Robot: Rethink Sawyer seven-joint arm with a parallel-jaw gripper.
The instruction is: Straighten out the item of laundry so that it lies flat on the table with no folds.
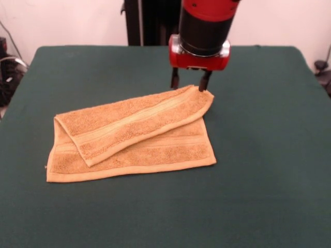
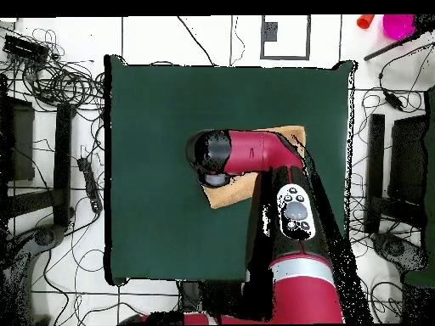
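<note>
Jaws on the red and black arm's gripper [image 1: 190,81] are standing apart, one dark finger on either side of the raised far corner of the rectangular orange-tan terry hand towel [image 1: 129,139], and the right-hand finger in the front view is touching or just brushing the cloth. That corner is not actually being pinched; the fingers look spread rather than closed.

The towel is lying near the middle of the large table covered in dark green cloth [image 1: 269,186], folded over itself: an upper flap with a pale woven band is running diagonally across the lower layer, from the left edge up to the corner under the gripper. In the overhead view the arm is covering most of the towel, leaving only two patches showing beside it.

Several risks are showing. If the fingers are closing on both layers at once, the whole towel is likely to drag instead of unfolding. If the hold is shallow, the thick terry may be slipping free partway through a pull, leaving the flap crumpled. Pulling in the wrong direction would be deepening the fold.
</note>
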